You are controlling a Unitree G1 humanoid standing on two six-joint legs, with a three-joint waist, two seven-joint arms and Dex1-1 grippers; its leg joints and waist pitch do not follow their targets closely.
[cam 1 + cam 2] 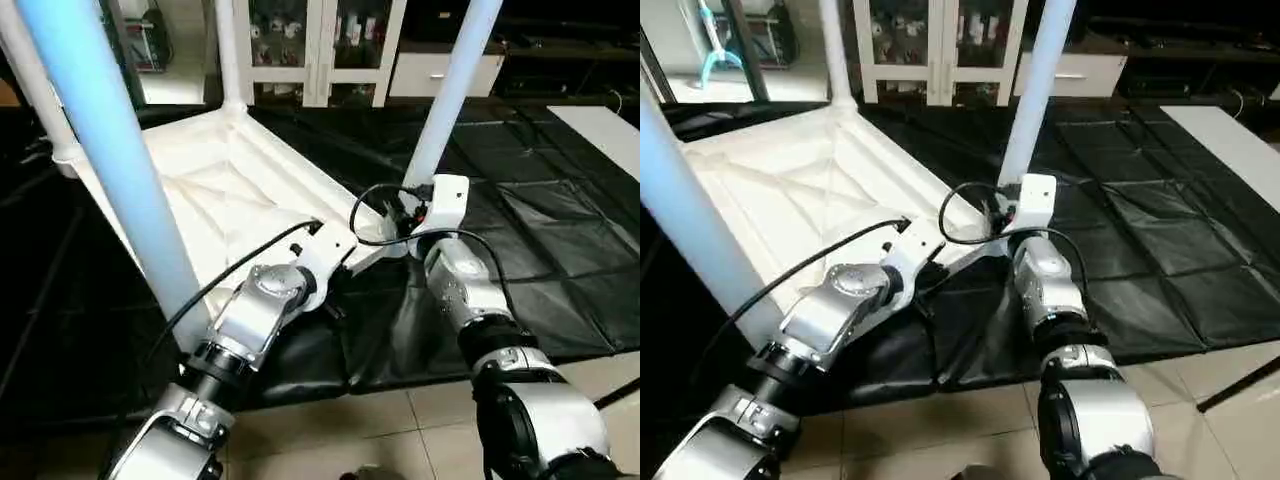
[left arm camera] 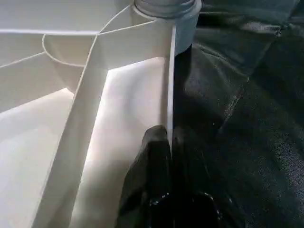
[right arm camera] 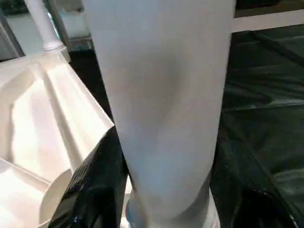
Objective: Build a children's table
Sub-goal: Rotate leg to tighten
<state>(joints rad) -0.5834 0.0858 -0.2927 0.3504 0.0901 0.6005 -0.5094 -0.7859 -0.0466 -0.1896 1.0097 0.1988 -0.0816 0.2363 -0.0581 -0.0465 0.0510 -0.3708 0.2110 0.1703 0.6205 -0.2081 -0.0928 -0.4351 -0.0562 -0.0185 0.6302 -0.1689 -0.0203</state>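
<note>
The children's table lies upside down on a black mat, its white ribbed top (image 1: 225,190) facing up. Several white tube legs stand upright in its corner sockets: one close at the left (image 1: 110,150), one at the near right corner (image 1: 452,90), one at the far corner (image 1: 228,50). My left gripper (image 2: 168,137) is shut on the thin near rim (image 2: 170,80) of the top, a black finger (image 2: 149,161) on its inner side. My right gripper (image 3: 166,185) is shut on the base of the near right leg (image 3: 161,71), a black finger (image 3: 97,185) on each side.
The black mat (image 1: 530,230) spreads to the right and back, its front edge above the tiled floor (image 1: 400,430). A white glass-door cabinet (image 1: 320,40) stands behind. A white board (image 1: 600,125) lies at the far right. Black cables (image 1: 375,200) loop over both wrists.
</note>
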